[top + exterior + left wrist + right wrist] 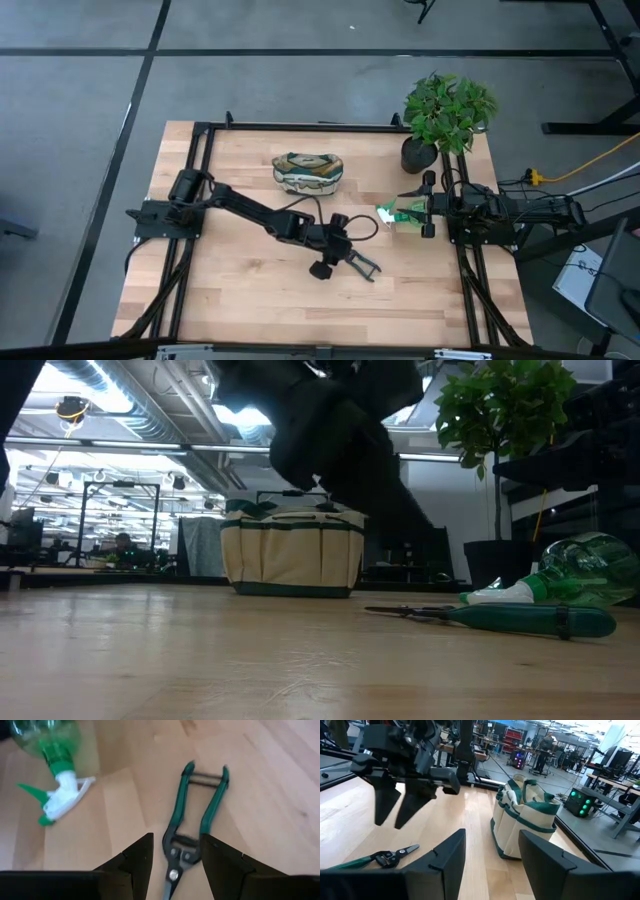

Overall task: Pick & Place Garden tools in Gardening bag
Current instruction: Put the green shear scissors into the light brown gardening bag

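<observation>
Pruning shears with green handles [197,805] lie flat on the wooden table, also showing in the high view [364,266]. My left gripper [176,842] is open and hovers just above them, one finger on either side of the pivot, touching nothing; the right wrist view shows it [392,825] clear above the blades. A green-and-white spray bottle [398,213] lies on its side to the right. The cream-and-green gardening bag [308,172] stands upright at the far middle. My right gripper [492,845] is open at the table's right side, by the bottle. No trowel or rake shows.
A potted green plant [447,108] in a black pot stands at the far right corner. A black metal frame [300,126] runs along the table's edges. Bare wood [250,300] lies toward the near edge and the left.
</observation>
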